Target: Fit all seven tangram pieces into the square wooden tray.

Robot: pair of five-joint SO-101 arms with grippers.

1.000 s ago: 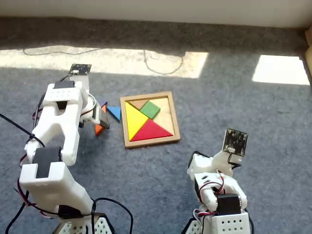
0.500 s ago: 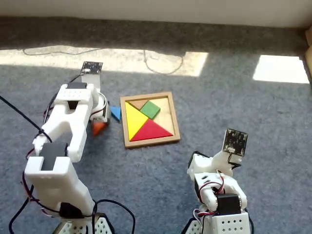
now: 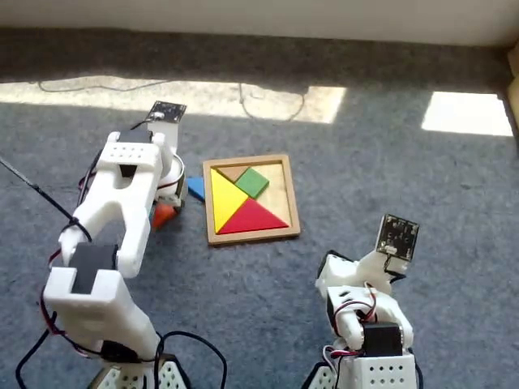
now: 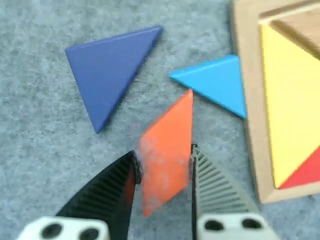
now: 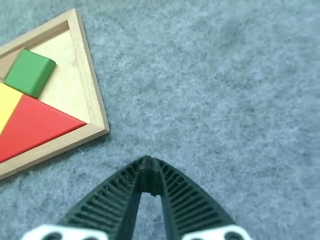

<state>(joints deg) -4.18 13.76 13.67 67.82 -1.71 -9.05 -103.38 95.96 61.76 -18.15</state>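
The square wooden tray (image 3: 289, 197) lies on grey carpet and holds a yellow triangle (image 3: 221, 200), a red triangle (image 3: 254, 218), a green square (image 3: 251, 182) and a tan piece (image 3: 231, 172). In the left wrist view my left gripper (image 4: 164, 152) is shut on an orange parallelogram (image 4: 167, 155), low over the carpet just left of the tray (image 4: 247, 100). Beyond its tips lie a dark blue triangle (image 4: 107, 75) and a light blue triangle (image 4: 217, 82), the latter touching the tray's edge. From above, the orange piece (image 3: 165, 214) peeks out beside the left arm (image 3: 122, 194). My right gripper (image 5: 150, 187) is shut and empty over bare carpet near a tray corner (image 5: 102, 131).
A thin cable (image 3: 272, 113) loops across the sunlit strip of carpet behind the tray. The right arm (image 3: 365, 308) sits folded at the front right. Open carpet stretches right of the tray and in front of it.
The left arm has swung right toward the tray, its wrist now covering the dark blue triangle from above. The orange piece stays in about the same spot. The right arm barely shifted.
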